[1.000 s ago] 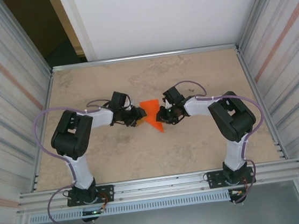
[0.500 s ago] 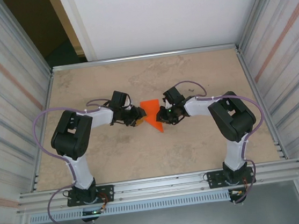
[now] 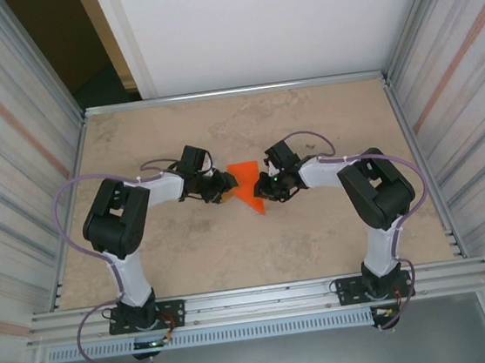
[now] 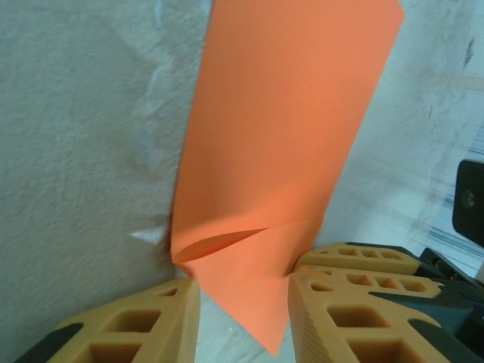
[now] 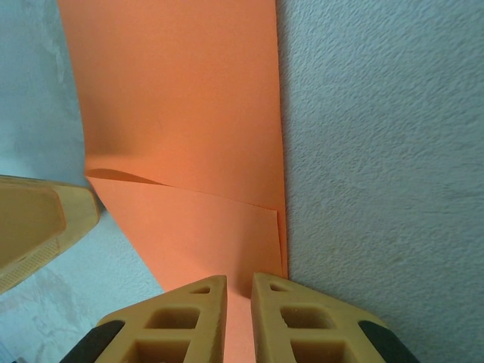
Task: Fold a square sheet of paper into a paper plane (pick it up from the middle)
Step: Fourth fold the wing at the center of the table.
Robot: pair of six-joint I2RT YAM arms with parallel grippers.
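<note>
Comparing this moment with the second before it, very little is found to have changed. The left claw (image 3: pixel 225 186) has been eased a touch closer to the square sheet of paper (image 3: pixel 244 178), while the right claw (image 3: pixel 263 188) has been kept where it was.

The sheet lies flat on the table (image 3: pixel 336 232) between the two claws, near the middle. It is already partly folded, with a point drawn out toward the near edge.

In the left wrist view the left claw is seen spread, its fingers (image 4: pixel 144 325) standing on either side of the sheet's pointed corner with a gap left open. A flap (image 4: pixel 227 243) is seen curling slightly off the layer beneath it, just ahead of those fingers.

In the right wrist view the right claw is drawn almost together, a thin slit left between its tips, which are set over the sheet's edge. Whether a layer is nipped there or merely pressed down cannot be told.

The small approach suggests that a crease is being prepared or flattened, not a new fold made. The dart shape is judged to be some way off yet, with several folds left.
</note>
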